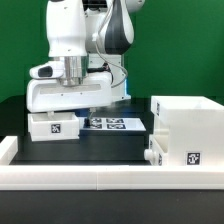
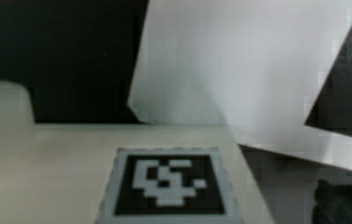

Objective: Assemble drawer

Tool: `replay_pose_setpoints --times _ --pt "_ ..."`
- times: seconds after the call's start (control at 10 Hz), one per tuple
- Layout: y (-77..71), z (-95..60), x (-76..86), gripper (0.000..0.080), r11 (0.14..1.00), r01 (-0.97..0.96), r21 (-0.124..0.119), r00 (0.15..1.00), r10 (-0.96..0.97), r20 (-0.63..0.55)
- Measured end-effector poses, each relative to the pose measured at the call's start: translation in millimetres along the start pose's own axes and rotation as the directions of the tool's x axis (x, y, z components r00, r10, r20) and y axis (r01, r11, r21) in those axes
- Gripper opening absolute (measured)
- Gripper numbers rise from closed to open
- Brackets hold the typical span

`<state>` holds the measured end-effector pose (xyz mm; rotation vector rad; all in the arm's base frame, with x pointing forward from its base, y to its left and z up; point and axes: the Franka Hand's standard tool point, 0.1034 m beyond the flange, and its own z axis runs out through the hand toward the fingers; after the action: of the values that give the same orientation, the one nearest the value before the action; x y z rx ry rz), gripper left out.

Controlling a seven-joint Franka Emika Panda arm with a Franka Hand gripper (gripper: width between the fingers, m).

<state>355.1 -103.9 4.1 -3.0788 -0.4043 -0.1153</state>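
Note:
My gripper (image 1: 72, 78) reaches down at the exterior view's left and is open astride the right wall of a white drawer tray (image 1: 75, 95), which sits on the table. In the wrist view that tray's wall (image 2: 84, 150) and its black-and-white tag (image 2: 164, 183) fill the picture close to the jaws, and one dark finger (image 2: 343, 196) shows beside it. The tall white drawer shell (image 1: 185, 130) stands at the exterior view's right.
The marker board (image 1: 110, 123) lies flat behind the tray and also shows in the wrist view (image 2: 226, 90). Low white border rails (image 1: 100, 175) run along the front and the exterior view's left. Black table (image 1: 110, 145) lies between tray and shell.

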Motion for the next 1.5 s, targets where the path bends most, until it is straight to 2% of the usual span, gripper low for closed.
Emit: replay_pose_setpoints --times 0.3,0.4,0.5,0.7,1.0,1.2,1.4,1.5 --pt "-3.4 0.0 3.4 0.0235 1.0 0.01 0.0 1.0 -0.01 -0.001" --pt "-3.5 0.0 3.5 0.0235 1.0 0.011 0.0 1.0 -0.011 -0.001" --pt "-3.5 0.0 3.5 0.0066 1.0 0.011 0.0 1.0 -0.011 -0.001" --pt "-6.4 -2.6 7.5 0.0041 1.0 0.016 0.0 1.0 -0.016 -0.004" --pt "-17.7 -10.3 22.4 0.0041 0.999 0.046 -0.003 0.999 -0.046 -0.013" --pt "-35.5 -23.4 50.4 0.0041 0.994 0.111 0.011 0.994 -0.111 -0.008" --pt "-39.1 -32.1 81.6 0.0041 0.989 0.144 0.039 0.989 -0.145 0.004" --pt "-41.6 -36.3 95.0 0.0041 0.987 0.156 0.04 0.988 -0.156 -0.007"
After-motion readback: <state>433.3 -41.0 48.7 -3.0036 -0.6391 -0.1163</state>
